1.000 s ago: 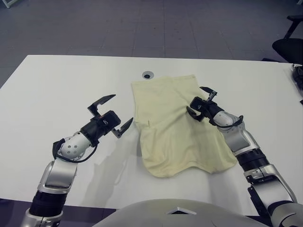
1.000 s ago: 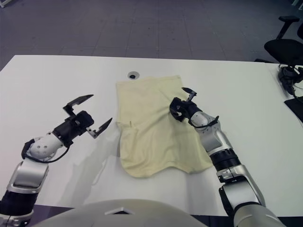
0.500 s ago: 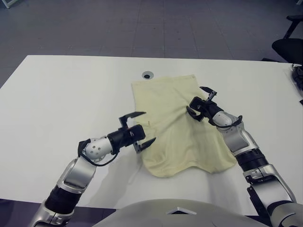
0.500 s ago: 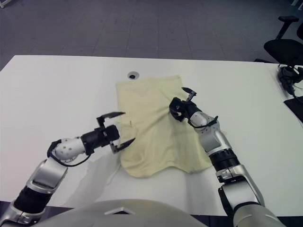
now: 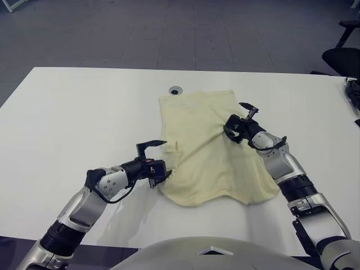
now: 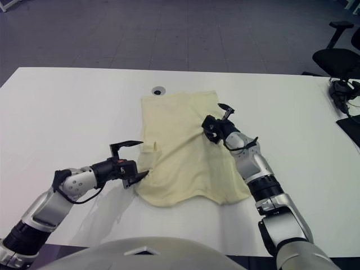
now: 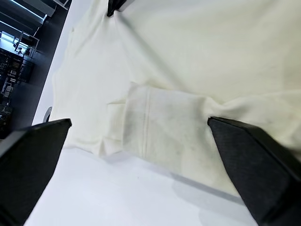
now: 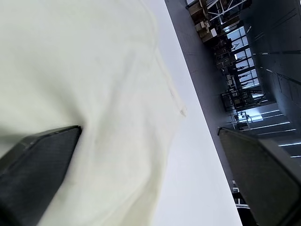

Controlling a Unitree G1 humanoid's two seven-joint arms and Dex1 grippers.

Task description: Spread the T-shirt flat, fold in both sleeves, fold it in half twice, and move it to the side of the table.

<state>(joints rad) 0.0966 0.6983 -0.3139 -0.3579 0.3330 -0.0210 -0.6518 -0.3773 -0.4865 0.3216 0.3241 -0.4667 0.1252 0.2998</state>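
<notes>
A pale yellow T-shirt lies partly folded in the middle of the white table. My left gripper is low at the shirt's left edge, open. A small folded sleeve tab lies between its fingers in the left wrist view. My right gripper rests on the shirt's right edge, open, with one finger down on the cloth and the other raised. In the right wrist view, cloth lies under that gripper.
A round cable hole sits in the table just beyond the shirt's far left corner. Dark objects lie at the table's right edge, with an office chair behind. Bare table stretches wide to the left.
My left arm swung right and down to the shirt's left edge, still open. The shirt's near left edge bunched slightly. The right arm kept still.
</notes>
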